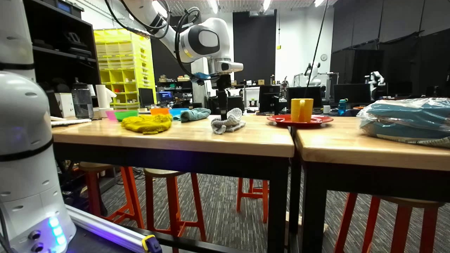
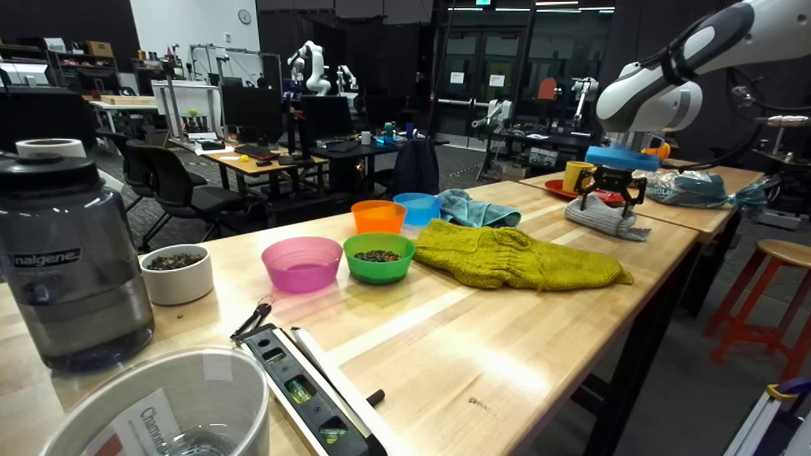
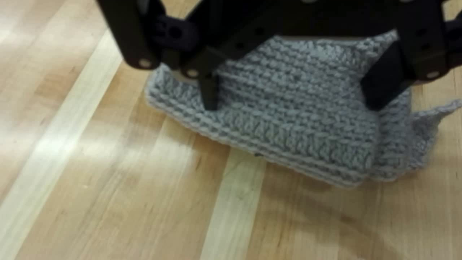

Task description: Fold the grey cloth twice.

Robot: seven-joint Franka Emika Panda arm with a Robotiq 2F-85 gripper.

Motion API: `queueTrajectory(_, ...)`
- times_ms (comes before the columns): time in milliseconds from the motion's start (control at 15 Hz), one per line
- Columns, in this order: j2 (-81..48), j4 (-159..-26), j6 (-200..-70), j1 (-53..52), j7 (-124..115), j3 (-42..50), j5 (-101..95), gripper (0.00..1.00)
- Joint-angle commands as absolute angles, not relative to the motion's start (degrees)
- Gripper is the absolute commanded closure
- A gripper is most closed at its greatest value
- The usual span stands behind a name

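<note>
Some of the grey cloth [image 3: 299, 141] hides behind the hand [image 3: 293, 101], its jaws apart

Free tabletop [image 1: 191, 130] between mustard heap [image 1: 147, 123] and grey cloth [image 1: 230, 123], yellow mug [image 1: 301, 110] an obstacle beyond.

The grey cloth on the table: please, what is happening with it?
A robot arm holds its open end effector low over the grey cloth, apparently to fold it. Nothing looks gripped; whether the fingertips touch the cloth, I cannot tell. The cloth lies on the wooden table, seemingly doubled over in part.
</note>
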State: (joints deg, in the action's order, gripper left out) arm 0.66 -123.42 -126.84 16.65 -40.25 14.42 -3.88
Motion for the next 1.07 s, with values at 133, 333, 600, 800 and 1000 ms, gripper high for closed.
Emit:
queueTrajectory(133,-4.28,-119.81,-124.4,16.45,-39.92,15.71,-0.83,0.0)
queueTrajectory(333,-5.72,-118.46,-122.9,16.21,-39.72,15.73,0.11,0.0)
queueTrajectory(600,-4.59,-117.56,-121.64,16.29,-38.77,15.9,1.0,0.0)
queueTrajectory(800,-1.82,-118.32,-121.58,16.48,-37.51,16.19,0.74,0.0)
queueTrajectory(1000,0.99,-119.53,-121.8,16.58,-35.82,16.49,0.15,0.0)
